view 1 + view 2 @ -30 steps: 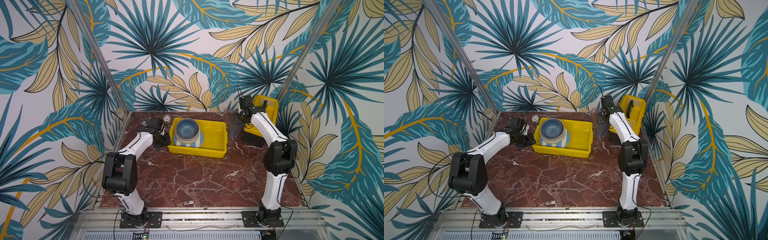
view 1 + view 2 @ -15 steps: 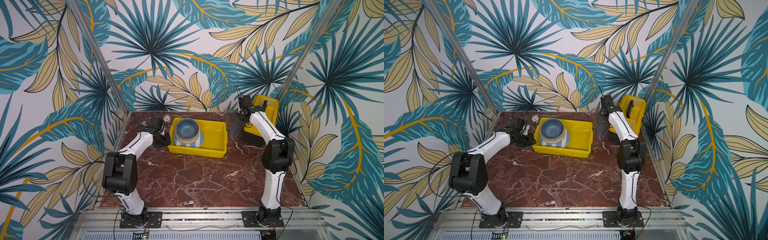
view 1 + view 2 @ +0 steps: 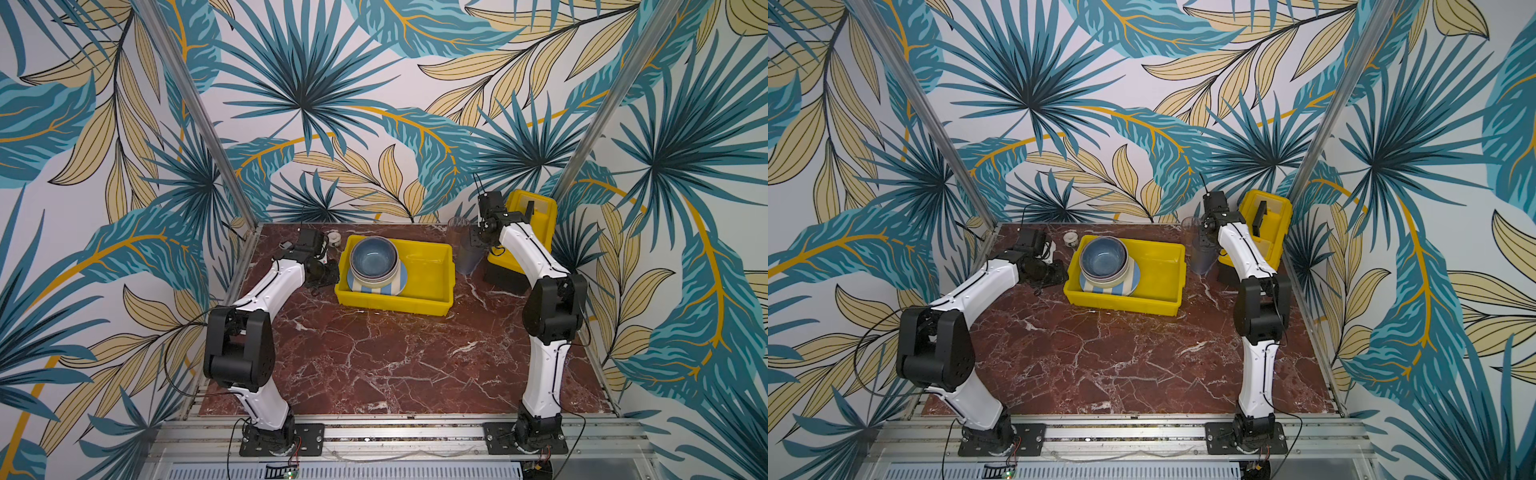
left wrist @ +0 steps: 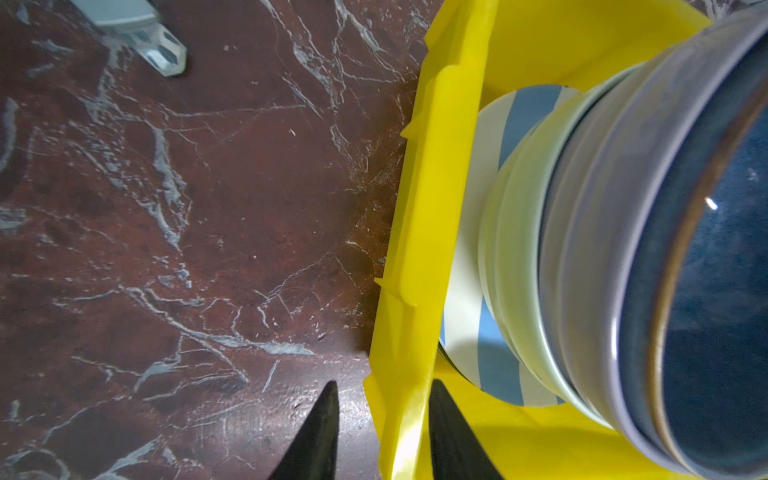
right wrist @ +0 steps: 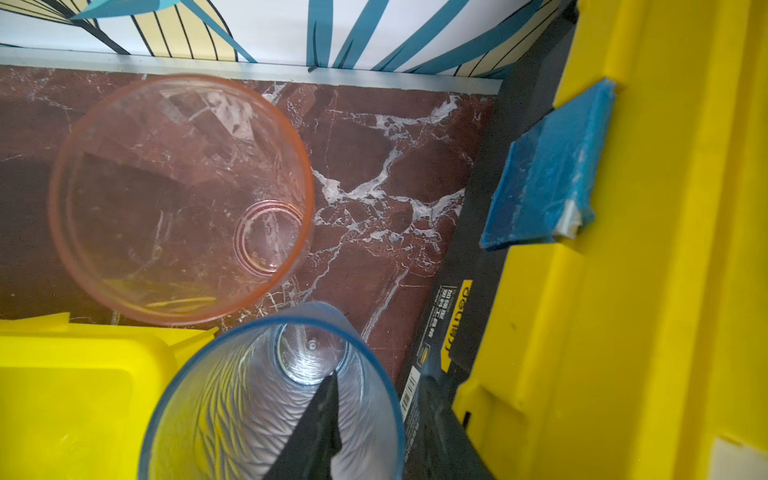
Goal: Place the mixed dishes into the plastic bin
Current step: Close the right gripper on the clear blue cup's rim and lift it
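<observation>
A red-brown marble desk [image 3: 395,365] stands between walls [image 3: 311,104] papered with blue and tan leaves. By the middle of its back edge sits one yellow bin [image 3: 395,305] holding one striped plate [image 3: 374,286] under three nested bowls [image 3: 372,257]. Two clear tumblers [image 3: 456,226] stand outside it beside one yellow toolbox [image 3: 536,216] in the back right corner. The left jaws stand part open astride the bin's left wall without clamping it, and the right jaws, also part open, straddle the blue-rimmed tumbler [image 5: 249,399] wall.

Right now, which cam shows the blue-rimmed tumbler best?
Right wrist: the blue-rimmed tumbler sits close up, with rim, ribbed wall and base clear. Both top views show it small, beside the plastic bin; left wrist misses it.
</observation>
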